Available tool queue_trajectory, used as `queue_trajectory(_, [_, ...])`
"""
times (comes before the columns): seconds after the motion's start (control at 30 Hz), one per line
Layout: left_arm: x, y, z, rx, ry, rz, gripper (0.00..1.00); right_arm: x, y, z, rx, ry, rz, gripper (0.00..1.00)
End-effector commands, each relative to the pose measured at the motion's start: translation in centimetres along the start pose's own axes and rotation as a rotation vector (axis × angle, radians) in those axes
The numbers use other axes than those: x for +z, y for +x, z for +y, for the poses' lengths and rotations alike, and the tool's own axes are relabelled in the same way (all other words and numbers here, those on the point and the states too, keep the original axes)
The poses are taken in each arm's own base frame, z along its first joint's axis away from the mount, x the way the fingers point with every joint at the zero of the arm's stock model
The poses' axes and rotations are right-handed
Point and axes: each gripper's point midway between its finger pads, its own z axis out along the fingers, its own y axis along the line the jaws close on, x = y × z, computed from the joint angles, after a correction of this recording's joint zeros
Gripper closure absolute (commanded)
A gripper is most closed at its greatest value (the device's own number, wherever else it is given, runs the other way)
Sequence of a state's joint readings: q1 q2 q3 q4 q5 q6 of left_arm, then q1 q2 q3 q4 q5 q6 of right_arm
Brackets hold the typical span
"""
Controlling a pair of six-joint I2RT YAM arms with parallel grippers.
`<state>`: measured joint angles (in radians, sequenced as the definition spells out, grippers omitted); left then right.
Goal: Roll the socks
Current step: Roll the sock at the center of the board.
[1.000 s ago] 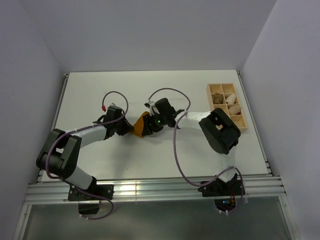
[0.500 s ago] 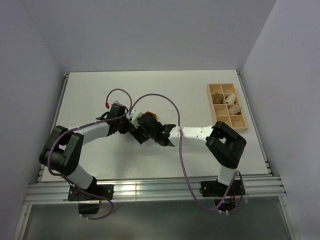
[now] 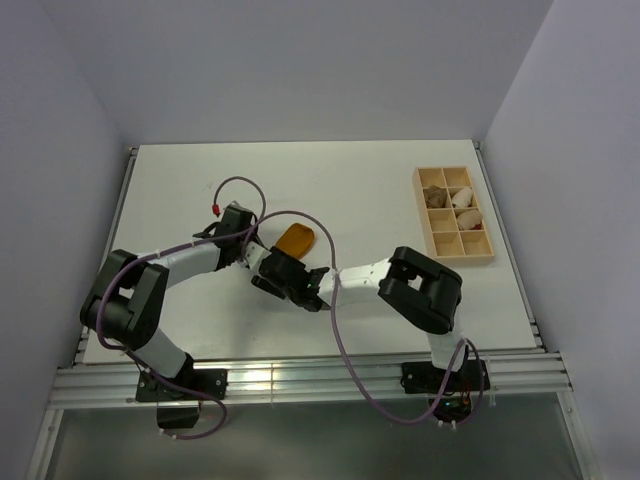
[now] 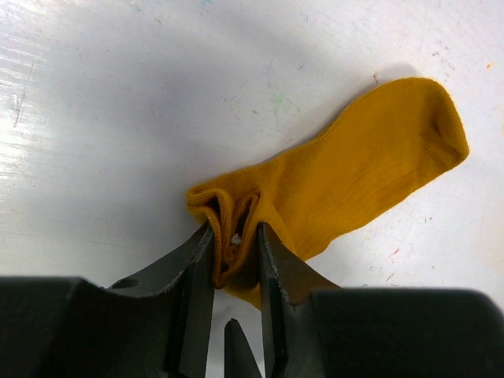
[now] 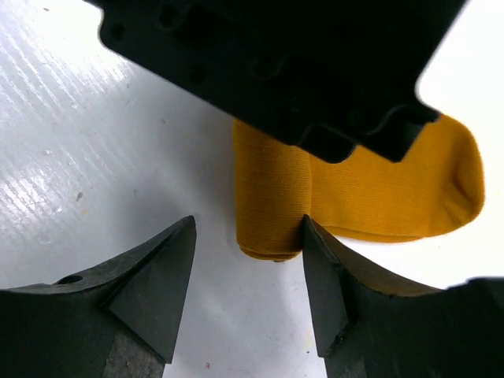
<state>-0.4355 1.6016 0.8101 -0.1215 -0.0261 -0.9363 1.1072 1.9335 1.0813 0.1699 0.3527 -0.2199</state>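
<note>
Soft, light, floppy sock (image 4: 354, 181) lying mid-surface (image 4: 118, 102), toe flat. Rolled end pinched between left fingers (image 4: 193, 272). Right fingers (image 5: 153, 276) spread open beside roll. Probably best held at thick roll, not limp toe.

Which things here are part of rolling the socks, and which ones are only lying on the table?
Part of the job:
- orange sock
- left gripper, shut on the sock's folded end
- right gripper, open, close to the sock

Only lying about:
- wooden tray
- small rolled bundles inside it
</note>
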Motion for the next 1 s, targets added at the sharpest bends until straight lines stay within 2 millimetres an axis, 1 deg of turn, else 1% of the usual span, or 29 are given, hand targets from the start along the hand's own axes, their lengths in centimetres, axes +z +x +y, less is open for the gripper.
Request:
queue_trajectory(0.0, [0.3, 1.0, 0.4, 0.036, -0.032, 0.038, 0.70, 0.5, -1.8, 0.1, -0.065, 0.068, -0.046, 0.38])
queue_trajectory(0.07, [0.3, 1.1, 0.3, 0.035, -0.028, 0.038, 0.71, 0.6, -1.7, 0.3, -0.078, 0.086, -0.042, 0.44])
queue_trajectory(0.1, [0.3, 1.1, 0.3, 0.032, -0.028, 0.040, 0.71, 0.9, -1.2, 0.5, -0.089, 0.087, -0.028, 0.47])
queue_trajectory(0.13, [0.2, 1.1, 0.2, 0.032, -0.025, 0.039, 0.70, 1.0, -1.1, 0.5, -0.088, 0.091, -0.022, 0.56])
queue_trajectory(0.2, [0.2, 1.1, 0.2, 0.026, -0.023, 0.040, 0.70, 1.2, -0.5, 0.6, -0.090, 0.099, -0.001, 0.65])
queue_trajectory(0.23, [0.2, 1.2, 0.1, 0.024, -0.018, 0.041, 0.70, 1.5, 0.0, 0.8, -0.094, 0.098, 0.012, 0.76])
queue_trajectory(0.3, [0.2, 1.2, 0.2, 0.015, -0.017, 0.042, 0.69, 1.6, 0.8, 1.2, -0.092, 0.085, 0.031, 0.86])
queue_trajectory(0.33, [0.2, 1.2, 0.1, 0.012, -0.017, 0.040, 0.66, 1.5, 1.0, 1.3, -0.090, 0.074, 0.033, 0.95])
queue_trajectory(0.37, [0.1, 1.3, 0.1, 0.003, -0.017, 0.040, 0.63, 1.5, 1.2, 1.5, -0.084, 0.062, 0.036, 0.98])
queue_trajectory(0.4, [0.1, 1.3, 0.1, -0.002, -0.013, 0.040, 0.61, 1.4, 1.4, 2.2, -0.063, 0.025, 0.033, 1.00])
queue_trajectory(0.43, [-0.1, 1.3, 0.1, -0.007, -0.011, 0.036, 0.55, 1.4, 1.9, 2.2, -0.050, 0.008, 0.044, 1.00])
queue_trajectory(0.5, [-0.2, 1.0, 0.2, -0.025, -0.013, 0.020, 0.47, 1.2, 2.1, 2.5, -0.003, -0.038, 0.049, 1.00])
queue_trajectory(0.53, [-0.3, 0.7, 0.1, -0.035, -0.009, 0.010, 0.40, 1.3, 2.7, 2.5, 0.022, -0.077, 0.059, 1.00])
queue_trajectory(0.6, [-0.5, 0.6, 0.2, -0.044, -0.010, 0.009, 0.34, 1.0, 3.0, 2.6, 0.090, -0.127, 0.067, 1.00])
queue_trajectory(0.63, [-0.5, 0.5, 0.2, -0.051, -0.009, 0.006, 0.30, 0.8, 3.2, 3.3, 0.118, -0.199, 0.066, 1.00])
queue_trajectory(0.67, [-0.7, 0.2, 0.1, -0.059, -0.003, -0.002, 0.29, 1.0, 3.5, 2.3, 0.157, -0.206, 0.071, 1.00])
queue_trajectory(0.7, [-0.9, 0.1, 0.1, -0.065, -0.001, -0.004, 0.27, 0.9, 3.6, 2.2, 0.191, -0.223, 0.075, 1.00])
queue_trajectory(0.73, [-1.1, -0.1, 0.0, -0.075, 0.008, -0.012, 0.26, 0.9, 3.6, 2.2, 0.212, -0.250, 0.078, 1.00])
queue_trajectory(0.8, [-1.4, -0.6, 0.4, -0.104, 0.014, -0.027, 0.26, 0.9, 4.2, 2.2, 0.271, -0.321, 0.096, 1.00])
queue_trajectory(0.87, [-2.0, -1.5, 0.4, -0.139, 0.034, -0.055, 0.24, 1.0, 4.6, 2.3, 0.323, -0.393, 0.112, 1.00])
queue_trajectory(0.9, [-2.1, -1.5, 0.8, -0.147, 0.030, -0.061, 0.23, 1.1, 4.2, 2.2, 0.344, -0.413, 0.112, 1.00])
queue_trajectory(0.97, [-2.8, -2.5, 1.0, -0.175, 0.043, -0.095, 0.23, 1.4, 5.3, 2.6, 0.364, -0.459, 0.156, 1.00])
